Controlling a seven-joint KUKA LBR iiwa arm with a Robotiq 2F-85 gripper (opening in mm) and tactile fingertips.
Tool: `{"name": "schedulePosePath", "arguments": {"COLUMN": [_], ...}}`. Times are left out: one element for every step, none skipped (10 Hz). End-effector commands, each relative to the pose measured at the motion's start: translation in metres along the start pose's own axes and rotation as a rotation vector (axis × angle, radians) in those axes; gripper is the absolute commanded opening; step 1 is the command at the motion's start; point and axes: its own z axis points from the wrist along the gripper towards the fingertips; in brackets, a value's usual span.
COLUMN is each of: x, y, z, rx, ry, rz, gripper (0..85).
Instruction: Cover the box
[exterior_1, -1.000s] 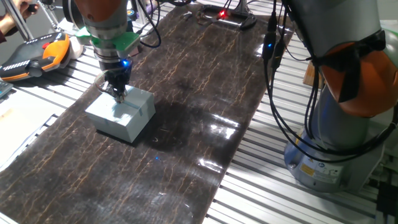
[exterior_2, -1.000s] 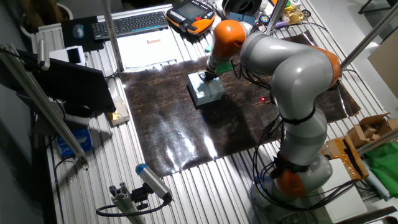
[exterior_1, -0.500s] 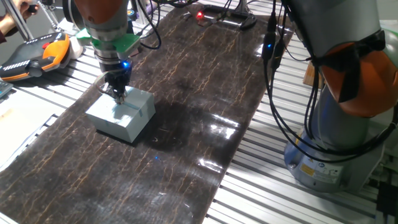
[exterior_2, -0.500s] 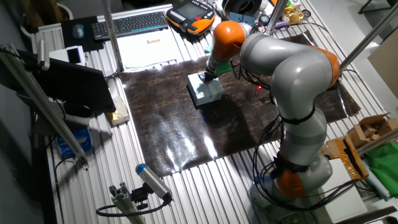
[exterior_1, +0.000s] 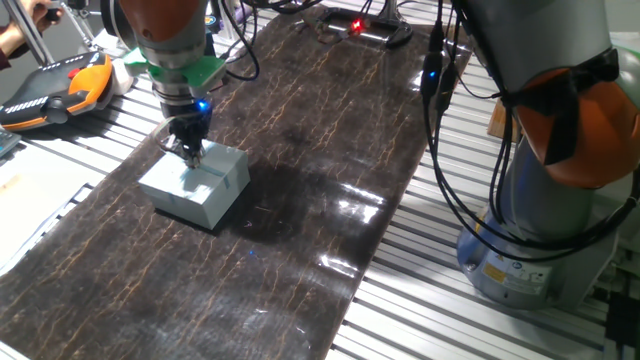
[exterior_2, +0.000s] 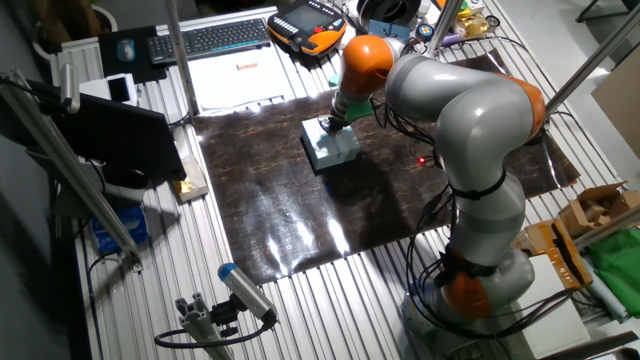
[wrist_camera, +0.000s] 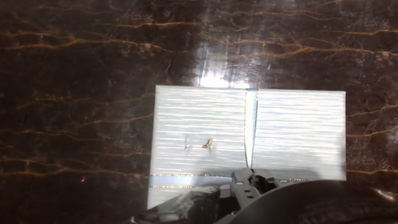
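Because the box (exterior_1: 195, 186) is a small one of pale cardboard, I judge it light and a little soft in the walls, so it would slide on the glossy dark worktop (exterior_1: 300, 200) if pushed from the side. It sits near one end of the worktop with its flat pale top already on, and the hand (exterior_1: 189, 152) is right at this top, near the back edge. The fingers are closed; pressing gently straight down on the top seems safest.

I see a dark marbled mat (exterior_2: 300, 200) on the slatted tabletop (exterior_2: 330, 300), a keyboard (exterior_2: 210, 38) and orange pendant (exterior_2: 305, 25) behind
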Motion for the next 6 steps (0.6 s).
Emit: {"name": "schedulePosePath", "arguments": {"x": [0.0006, 0.0018, 0.0025, 0.0030, 0.0035, 0.0037], "y": [0.0001, 0.0005, 0.0007, 0.0009, 0.0008, 0.0009], "z": [-0.0002, -0.0012, -0.0014, -0.0005, 0.0007, 0.0012], "rx": [-0.001, -0.001, 0.001, 0.001, 0.002, 0.003], "ry": [-0.001, -0.003, -0.004, -0.006, -0.009, -0.010], "rz": [-0.001, -0.001, -0.002, -0.003, -0.006, -0.008], "gripper": [0.7, 0.7, 0.7, 0.7, 1.0, 6.3]}}
